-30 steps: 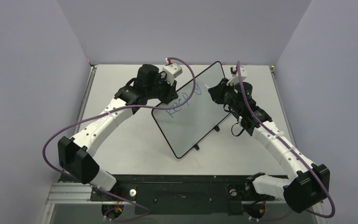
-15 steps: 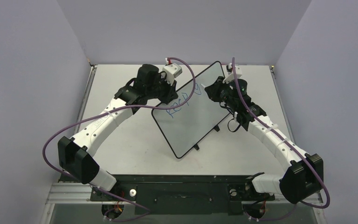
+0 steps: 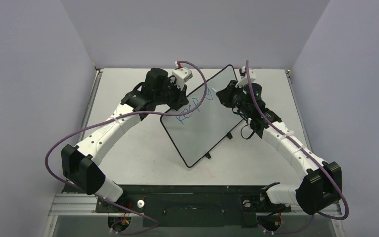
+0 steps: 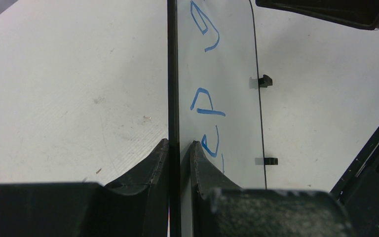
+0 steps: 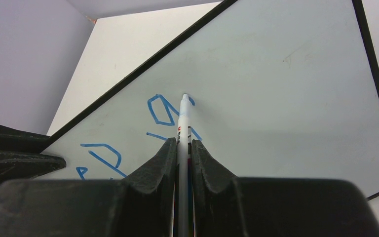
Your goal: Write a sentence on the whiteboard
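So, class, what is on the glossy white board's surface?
Blue handwritten letters and the tip of a white pen held in the right hand. The pen and the left hand hide parts of some letters.

One whiteboard (image 3: 207, 123), two clip feet (image 3: 208, 156) along its edge, one marker (image 5: 183, 118) at its face, two grippers on it: left gripper (image 4: 179, 145), right gripper (image 5: 182, 142).

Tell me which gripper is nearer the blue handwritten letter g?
Right. The right gripper's white marker reaches the g; the left gripper clamps the glossy white whiteboard's edge farther off.

Pale lavender walls (image 3: 29, 74), white table (image 3: 128, 158)
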